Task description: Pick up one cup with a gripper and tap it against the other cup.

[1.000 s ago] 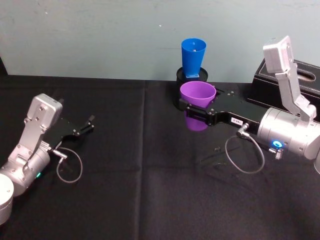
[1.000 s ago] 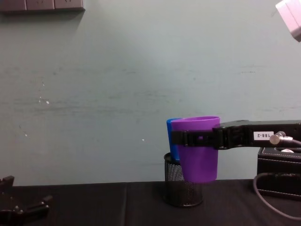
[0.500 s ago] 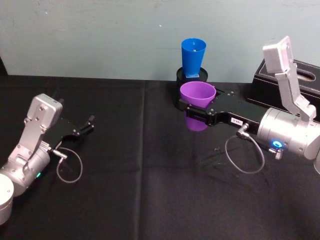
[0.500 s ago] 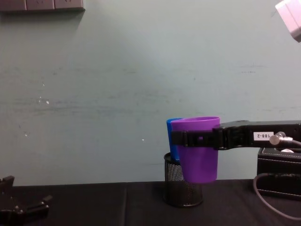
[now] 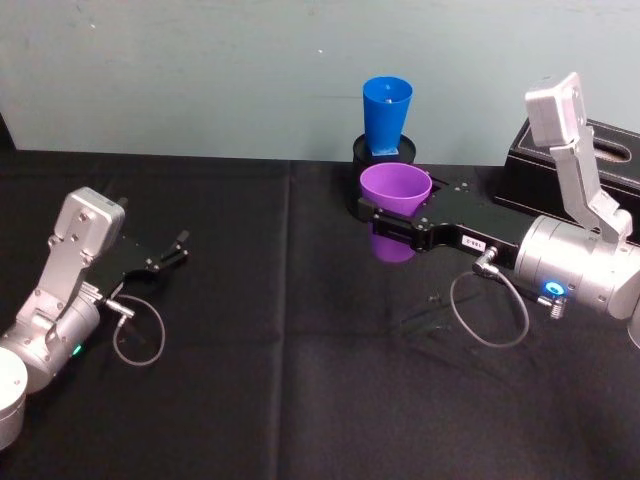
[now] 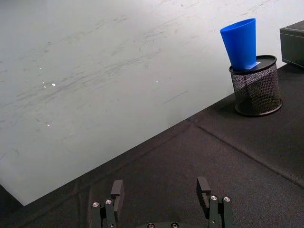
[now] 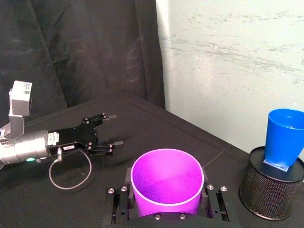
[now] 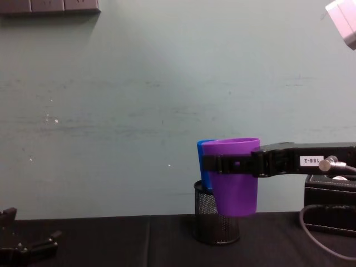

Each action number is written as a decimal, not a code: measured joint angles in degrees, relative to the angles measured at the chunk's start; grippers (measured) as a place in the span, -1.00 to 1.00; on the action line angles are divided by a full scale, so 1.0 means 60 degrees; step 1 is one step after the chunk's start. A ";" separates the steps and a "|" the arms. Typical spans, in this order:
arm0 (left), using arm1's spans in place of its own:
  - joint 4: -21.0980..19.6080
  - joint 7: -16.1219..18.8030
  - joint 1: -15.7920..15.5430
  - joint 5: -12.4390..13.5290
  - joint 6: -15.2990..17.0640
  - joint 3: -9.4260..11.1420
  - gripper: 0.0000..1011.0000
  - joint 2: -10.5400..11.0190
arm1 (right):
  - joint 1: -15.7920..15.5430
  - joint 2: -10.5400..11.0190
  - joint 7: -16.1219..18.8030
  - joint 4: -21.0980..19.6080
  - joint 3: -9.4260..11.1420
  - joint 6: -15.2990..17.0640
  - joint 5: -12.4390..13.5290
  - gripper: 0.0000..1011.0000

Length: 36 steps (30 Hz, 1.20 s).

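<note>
Clamping the purple cup [image 5: 395, 185], the right gripper [image 5: 393, 222] held it aloft near the blue cup [image 5: 386, 115]; left gripper [image 5: 180, 248] parked, jaws apart.

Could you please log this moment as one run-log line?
right gripper: shut on purple cup, held aloft | blue cup: on mesh holder, apart from purple cup | left gripper: open, idle at left

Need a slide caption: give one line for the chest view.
Right gripper holds the purple cup off the table, in front of the blue cup standing on an upturned mesh holder.
</note>
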 joint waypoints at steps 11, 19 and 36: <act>0.0000 0.0000 0.0000 0.0000 0.0000 0.0000 0.99 0.0000 | 0.0000 0.0000 -0.0001 0.0000 -0.0001 0.0000 0.0000 0.47; 0.0000 0.0000 0.0000 0.0000 0.0000 0.0000 0.99 0.0001 | 0.0000 0.0001 -0.0001 0.0000 0.0000 -0.0001 0.0000 0.47; 0.0000 0.0000 0.0000 0.0000 0.0000 0.0001 0.99 0.0000 | 0.0000 0.0000 -0.0001 0.0000 0.0000 0.0000 0.0000 0.47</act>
